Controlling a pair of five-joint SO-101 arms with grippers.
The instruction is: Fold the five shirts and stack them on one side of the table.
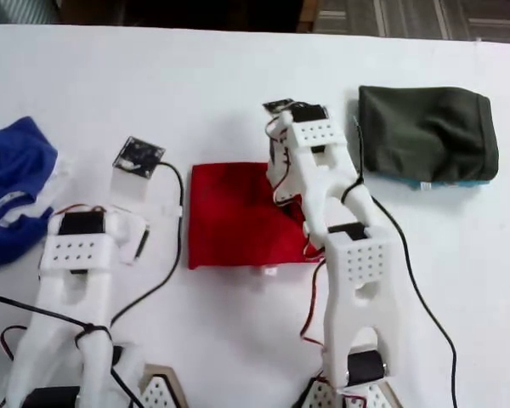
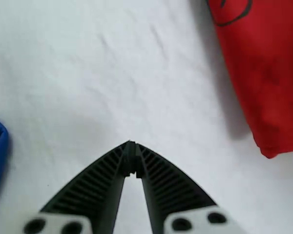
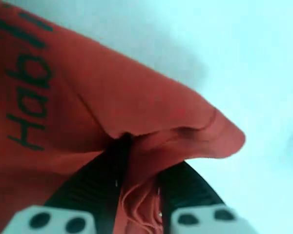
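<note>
Red shirt [image 1: 229, 217] lies folded mid-table [image 1: 195, 85]; my right gripper [image 3: 136, 151] pinches its edge, my left gripper [image 2: 131, 152] hangs pressed together just beside it.

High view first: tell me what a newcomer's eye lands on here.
The red shirt lies folded mid-table, a fold of its edge pinched in the right gripper. A dark green shirt sits folded at the far right, while a blue shirt lies crumpled at the left edge, near the left gripper, shut over bare table.
</note>
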